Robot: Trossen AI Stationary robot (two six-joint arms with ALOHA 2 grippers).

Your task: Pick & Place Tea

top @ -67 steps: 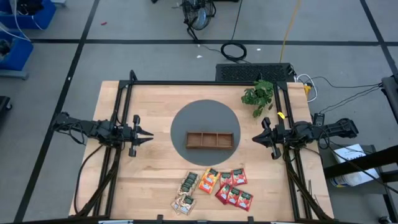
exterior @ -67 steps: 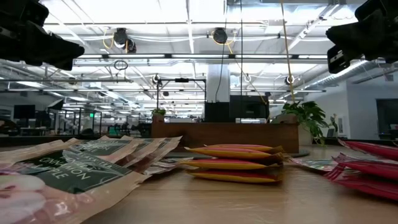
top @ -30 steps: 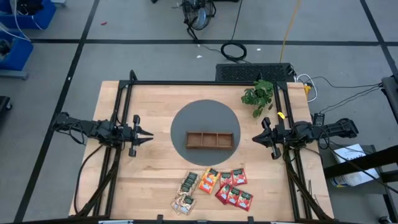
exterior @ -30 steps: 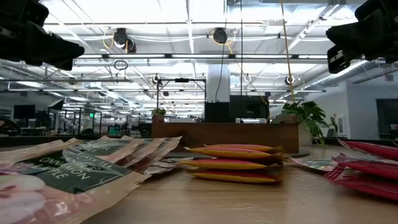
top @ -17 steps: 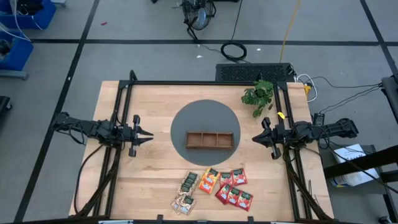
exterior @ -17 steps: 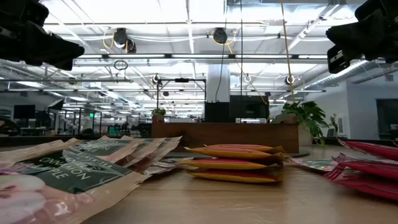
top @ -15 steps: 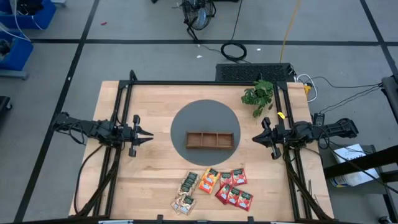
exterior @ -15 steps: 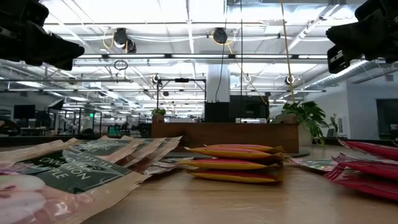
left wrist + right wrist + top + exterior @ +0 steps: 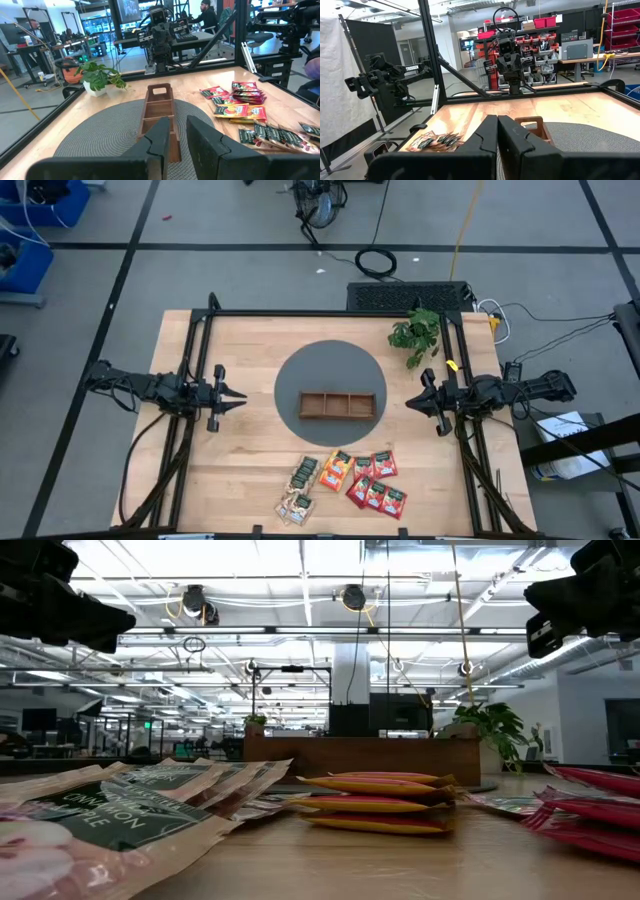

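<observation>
The tea is a group of small flat packets lying on the wooden table near its front edge: red ones (image 9: 376,486), orange ones (image 9: 336,470) and pale ones (image 9: 300,490). The low view shows them close up, with the orange stack (image 9: 375,802) in the middle. My left gripper (image 9: 234,394) hangs above the table's left side, pointing level toward the middle. It is slightly open, with nothing between its fingers (image 9: 179,125). My right gripper (image 9: 411,404) hangs above the right side, also level, shut and empty (image 9: 497,121). Both are far from the packets.
A brown wooden three-compartment tray (image 9: 338,404) sits on a round grey mat (image 9: 330,360) at the table's middle. A green leafy plant (image 9: 415,333) stands at the far right. A black frame runs along the table's edges (image 9: 330,313).
</observation>
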